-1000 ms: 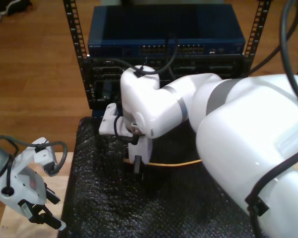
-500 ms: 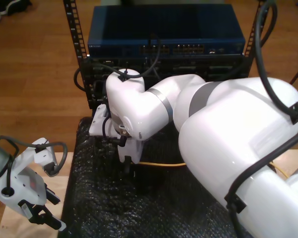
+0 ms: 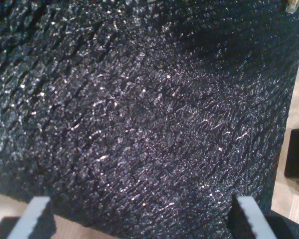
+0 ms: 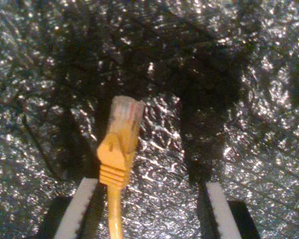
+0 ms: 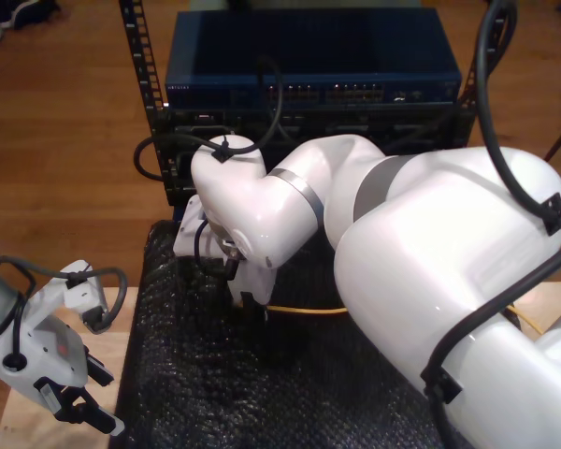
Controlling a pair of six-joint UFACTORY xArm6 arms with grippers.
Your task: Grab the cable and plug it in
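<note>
Grab step: my second gripper, jaws wide w/ nothing held, straddles the cable lying on the black mat, plug beside one finger, so next move needs centring, closing, then reaching the switch beyond.

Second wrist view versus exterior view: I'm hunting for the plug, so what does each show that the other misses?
Second wrist view: the clear plug lying between the fingers of my open second hand. Exterior view: the blue switch with its row of ports, behind the white arm. Shared: the yellow cable on the black mat.
</note>
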